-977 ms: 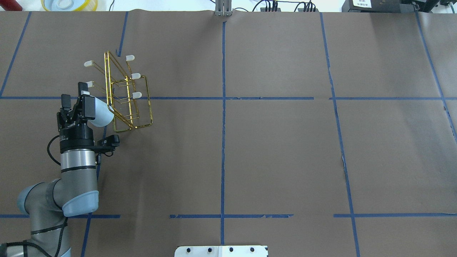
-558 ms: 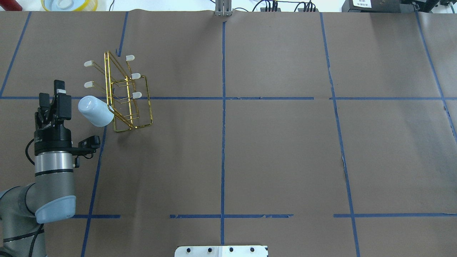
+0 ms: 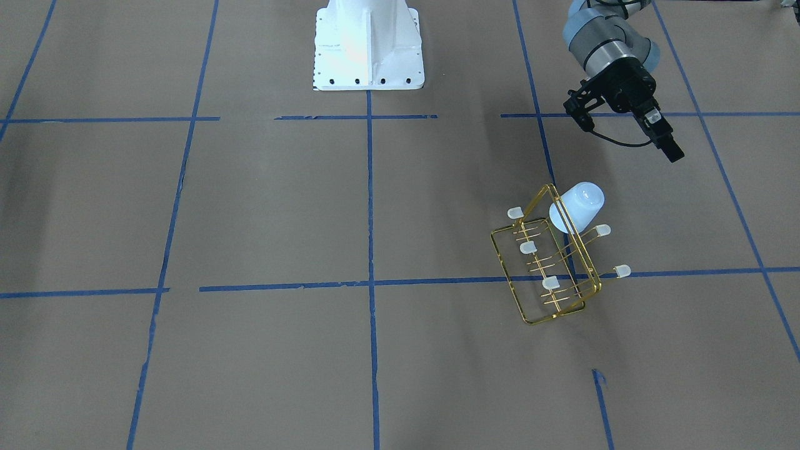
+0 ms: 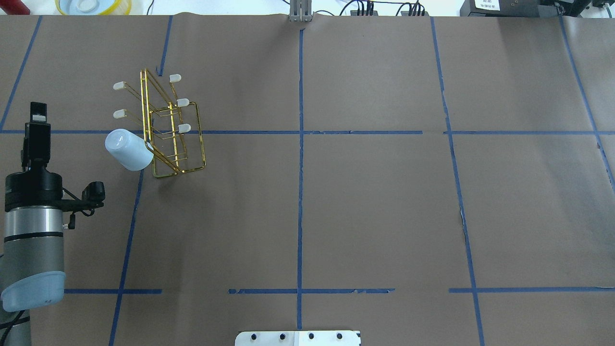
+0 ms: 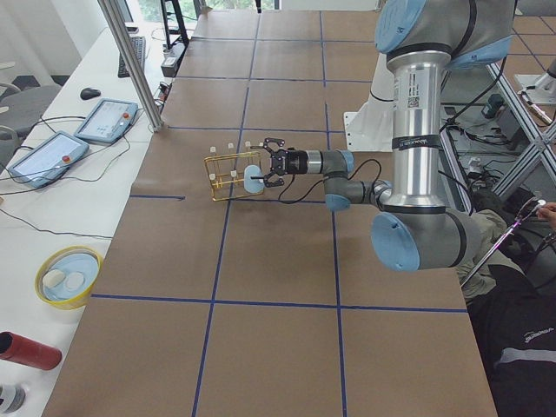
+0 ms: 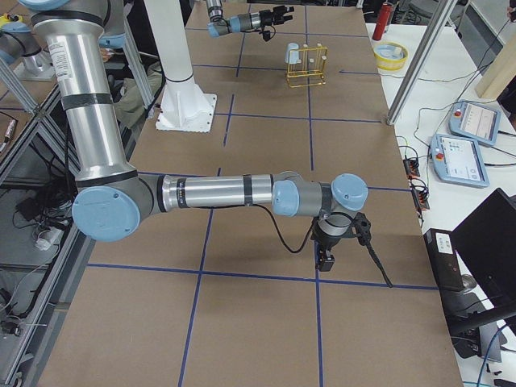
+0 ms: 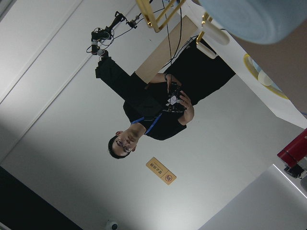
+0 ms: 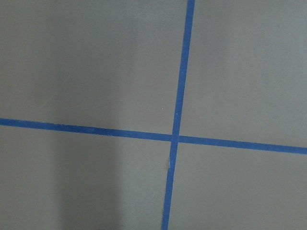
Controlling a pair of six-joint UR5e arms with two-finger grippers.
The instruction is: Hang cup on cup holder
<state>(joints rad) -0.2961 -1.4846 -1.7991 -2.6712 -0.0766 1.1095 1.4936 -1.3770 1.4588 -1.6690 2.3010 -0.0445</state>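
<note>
Cup [image 4: 127,150] hangs mouth-first on left side of cup holder [image 4: 144,101], left of centre in overhead frame. It is tilted, closed base toward frame's left edge.

Left gripper [image 4: 38,113] sits at far left edge, well apart from cup, jaws parted, holding nothing. Right gripper [image 6: 324,258] is low over table [image 6: 242,322] in right-side view; finger spread cannot be told.

Judgement: cup is light, stiff, smooth plastic, likely slippery. Best hold is across tapered wall near base. Wire holder is light and may shift if nudged.
</note>
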